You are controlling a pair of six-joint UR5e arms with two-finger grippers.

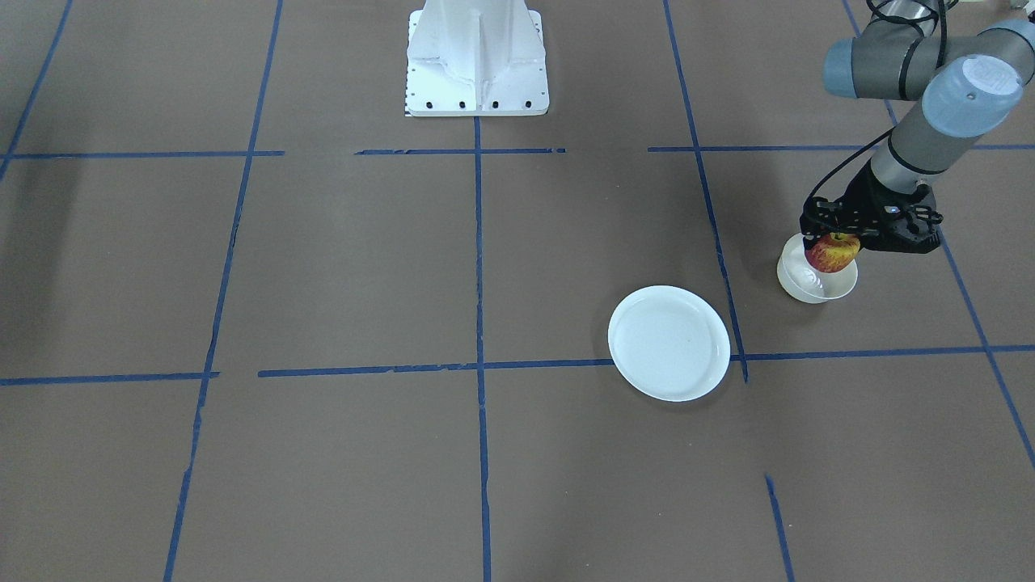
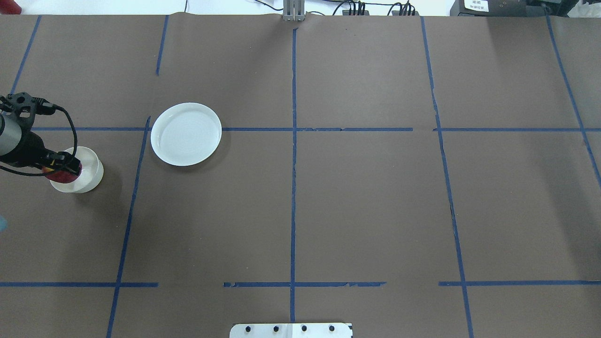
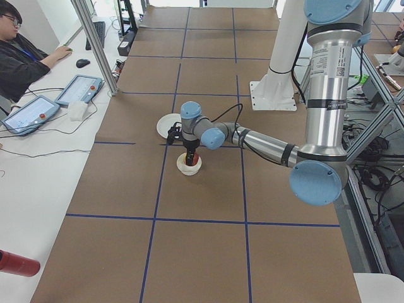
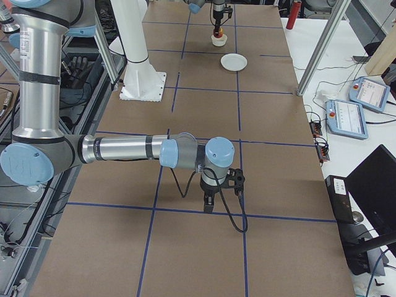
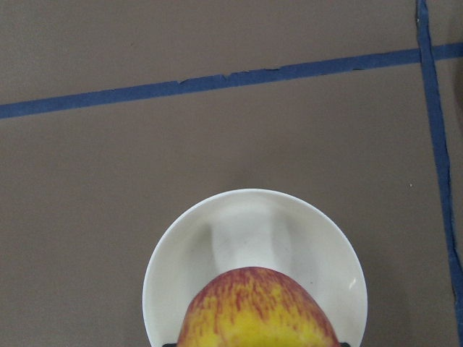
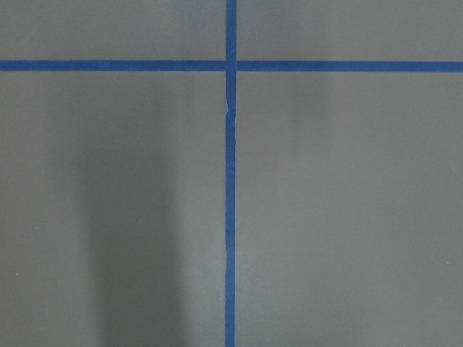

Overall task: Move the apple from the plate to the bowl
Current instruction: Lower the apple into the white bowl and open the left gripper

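Note:
The red and yellow apple (image 1: 833, 252) is in my left gripper (image 1: 836, 242), which is opening to let it go. It hangs just above the small cream bowl (image 1: 815, 283), over its near side. In the left wrist view the apple (image 5: 257, 311) fills the bottom edge, with the bowl (image 5: 246, 228) open below it. The flat white plate (image 1: 669, 343) lies empty on the table beside the bowl, apart from it. From overhead the plate (image 2: 186, 134) is right of the bowl (image 2: 87, 173). My right gripper (image 4: 209, 201) hovers far off over bare table; I cannot tell its state.
The white robot pedestal (image 1: 477, 56) stands at the table's robot side. Blue tape lines (image 2: 293, 155) cross the brown table. An operator (image 3: 25, 53) sits with tablets (image 3: 79, 89) on the side bench. A red can (image 3: 19, 264) lies there too.

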